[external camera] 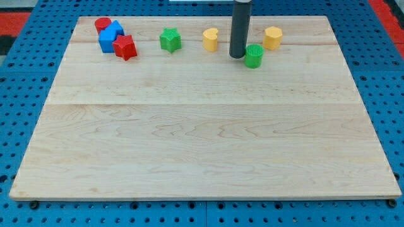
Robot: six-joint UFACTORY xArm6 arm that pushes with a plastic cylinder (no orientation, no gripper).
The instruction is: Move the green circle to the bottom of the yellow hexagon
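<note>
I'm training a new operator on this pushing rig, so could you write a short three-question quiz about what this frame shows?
1. True or false: my tip is touching the yellow hexagon.
2. Which block is nearest my tip? A) green star B) yellow heart C) green circle
3. Fill in: the red circle, two blue blocks and the red star are clustered at the view's top ____.

Key
1. False: the tip stands apart from the hexagon, down and to the view's left of it.
2. C: the circle sits just to the view's right of the tip.
3. left.
</note>
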